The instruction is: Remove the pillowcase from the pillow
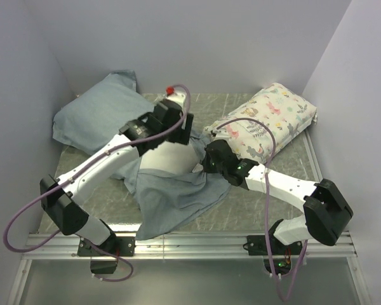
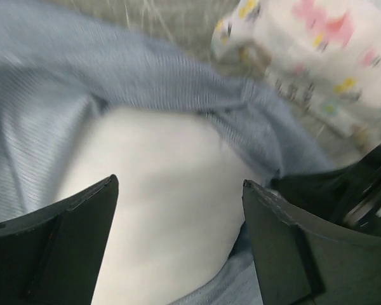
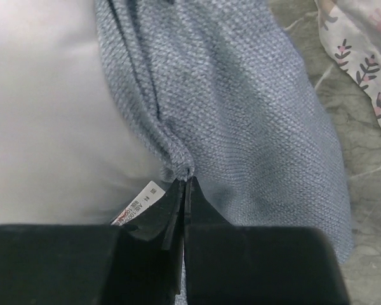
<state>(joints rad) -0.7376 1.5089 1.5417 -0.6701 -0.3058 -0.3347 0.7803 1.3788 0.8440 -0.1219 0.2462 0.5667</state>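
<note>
The pillowcase (image 1: 98, 117) shows its paler grey-blue side, bunched at the far left and trailing toward the near edge. The white pillow (image 1: 168, 157) bulges out of it at the middle. My left gripper (image 1: 181, 130) is open, its jaws apart just above the bare pillow (image 2: 159, 146), with pillowcase fabric (image 2: 63, 82) around it. My right gripper (image 1: 209, 160) is shut on a fold of the pillowcase (image 3: 241, 95) at its edge, where the jaws meet at the gripper tip (image 3: 186, 179). The pillow (image 3: 44, 114) and its small tag (image 3: 140, 202) lie just to the left.
A cream floral-print pillow (image 1: 270, 117) lies at the back right, near my right arm; it also shows in the left wrist view (image 2: 317, 57) and the right wrist view (image 3: 362, 57). Grey walls close in on the left, back and right. A metal rail (image 1: 190, 241) runs along the near edge.
</note>
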